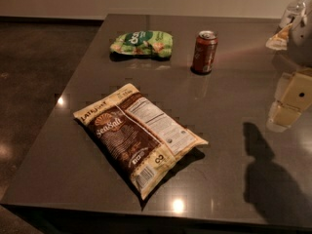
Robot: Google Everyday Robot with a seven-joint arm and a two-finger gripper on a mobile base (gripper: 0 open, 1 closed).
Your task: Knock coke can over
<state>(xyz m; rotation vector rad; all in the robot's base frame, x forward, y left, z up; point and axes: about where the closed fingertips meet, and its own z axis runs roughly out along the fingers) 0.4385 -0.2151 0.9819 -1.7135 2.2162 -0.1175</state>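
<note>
The coke can [204, 51] is a small dark red-brown can with a silver top. It stands upright on the dark table [229, 145], toward the far middle. My gripper [290, 104] is at the right edge of the view, pale yellow, above the table. It is well to the right of the can and nearer to me, not touching it. The arm behind it rises out of view at the top right.
A green snack bag [142, 44] lies left of the can. A large brown and cream Sea Salt chip bag [139, 135] lies flat in the near middle. A clear bottle [294, 9] sits at the far right. The table's left edge drops to dark floor.
</note>
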